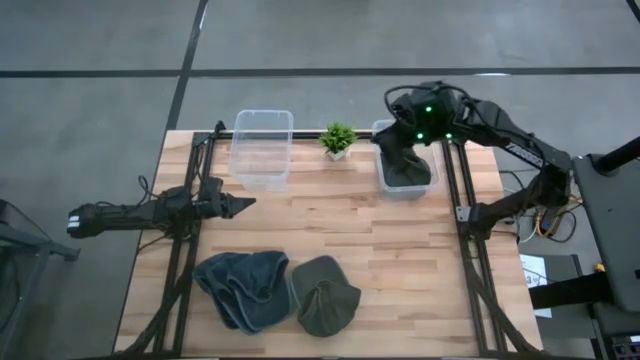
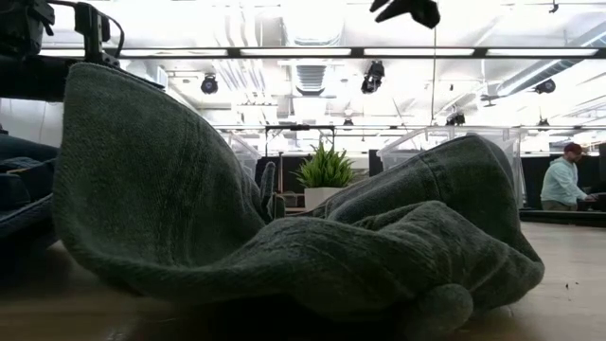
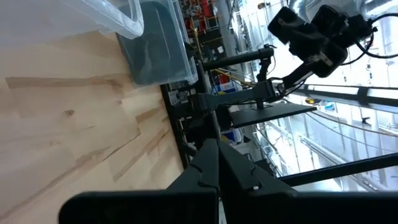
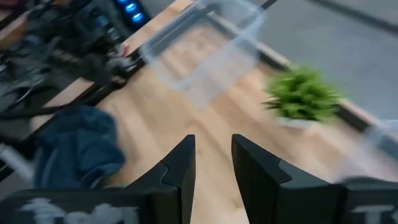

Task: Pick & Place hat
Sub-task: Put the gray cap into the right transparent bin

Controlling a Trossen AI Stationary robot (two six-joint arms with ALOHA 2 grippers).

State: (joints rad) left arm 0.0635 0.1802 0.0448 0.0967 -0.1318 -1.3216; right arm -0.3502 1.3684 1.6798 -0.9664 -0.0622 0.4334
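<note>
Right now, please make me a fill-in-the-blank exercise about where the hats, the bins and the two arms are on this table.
1. The small plant stands between two clear plastic ____.
2. The right bin holds a dark green hat; the left bin holds ____.
3. The right gripper, fingers slightly open, holds ____.
4. On the table's near edge, a blue hat lies beside a ____ hat.

Missing words: bins; nothing; nothing; green
</note>
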